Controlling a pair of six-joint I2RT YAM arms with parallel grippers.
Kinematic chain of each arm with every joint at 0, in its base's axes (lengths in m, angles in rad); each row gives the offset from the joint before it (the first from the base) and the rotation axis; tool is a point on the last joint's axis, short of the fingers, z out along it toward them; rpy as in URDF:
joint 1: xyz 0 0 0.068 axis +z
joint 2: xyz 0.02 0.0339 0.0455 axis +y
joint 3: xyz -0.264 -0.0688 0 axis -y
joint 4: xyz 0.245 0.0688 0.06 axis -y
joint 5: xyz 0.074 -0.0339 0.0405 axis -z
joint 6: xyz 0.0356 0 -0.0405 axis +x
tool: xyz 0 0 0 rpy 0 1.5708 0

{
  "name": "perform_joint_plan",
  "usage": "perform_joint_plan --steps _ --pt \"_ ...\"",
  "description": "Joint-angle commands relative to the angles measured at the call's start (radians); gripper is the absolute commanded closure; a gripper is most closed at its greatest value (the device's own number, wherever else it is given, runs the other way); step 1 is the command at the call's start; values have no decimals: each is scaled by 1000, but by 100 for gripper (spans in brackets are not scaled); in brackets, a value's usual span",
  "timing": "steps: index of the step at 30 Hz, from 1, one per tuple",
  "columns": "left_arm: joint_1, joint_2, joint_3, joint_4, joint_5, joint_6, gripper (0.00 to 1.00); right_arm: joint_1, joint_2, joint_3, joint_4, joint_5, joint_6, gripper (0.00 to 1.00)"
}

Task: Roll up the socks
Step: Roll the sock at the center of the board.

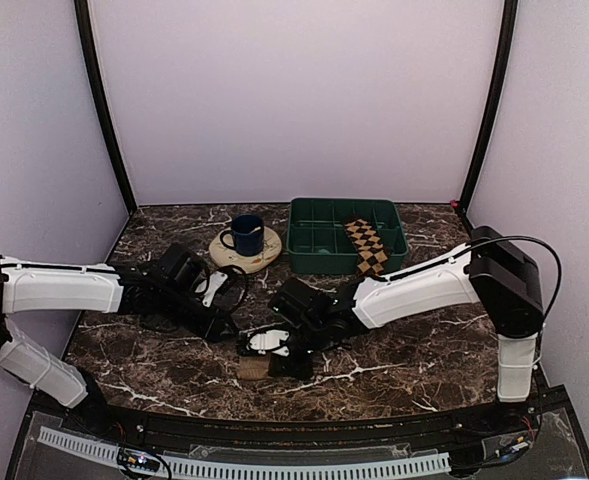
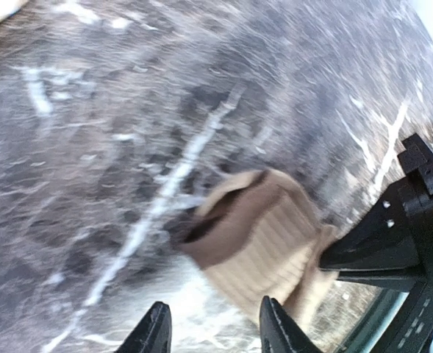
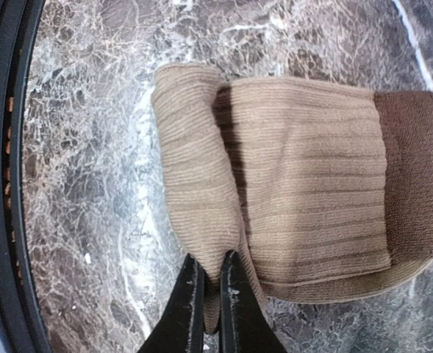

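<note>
Your R gripper (image 3: 210, 268) is pinched near-closed on a fold of the tan sock (image 3: 304, 184); roll w/ even tension. L gripper (image 2: 213, 316) hangs spread & empty nearby, so pin the free end w/ it.

I work on a dark marble-look table (image 1: 174, 365) veined in white, shut in by pale lilac walls (image 1: 294, 100) and two black corner posts (image 1: 104, 110); the light seems soft.

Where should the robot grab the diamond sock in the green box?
Probably the near end of the argyle sock, which seems to drape over the front rim of the green bin. Come from above on the near side: the fabric is raised there, so fingers can close around it. The rest lies flat inside.
</note>
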Motion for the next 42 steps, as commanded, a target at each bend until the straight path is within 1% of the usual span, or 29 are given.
perform_joint_plan --steps 1,6,9,12,14,18,22,28,36,42 --pt "4 -111 -97 92 -195 -91 56 -49 60 32 -148 -193 71 99" --pt "-34 -244 -208 199 -319 -139 57 -99 119 105 -241 -347 81 99" --pt "-113 -301 -257 255 -413 -126 57 -123 163 150 -301 -414 84 99" --pt "-205 -309 -281 302 -495 -104 58 -143 206 188 -336 -501 93 99" --pt "-257 -304 -299 338 -537 -89 61 -151 232 213 -357 -529 98 99" --pt "-345 -305 -340 400 -617 -57 61 -165 265 245 -380 -569 110 99" --pt "-430 -307 -374 455 -647 -3 61 -174 294 276 -416 -609 111 98" --pt "-533 -290 -377 470 -678 74 64 -189 320 324 -465 -614 105 98" --pt "-612 -175 -322 421 -668 136 64 -195 330 349 -492 -617 102 98" --pt "-625 -103 -282 417 -658 175 62 -197 324 342 -500 -618 97 98"
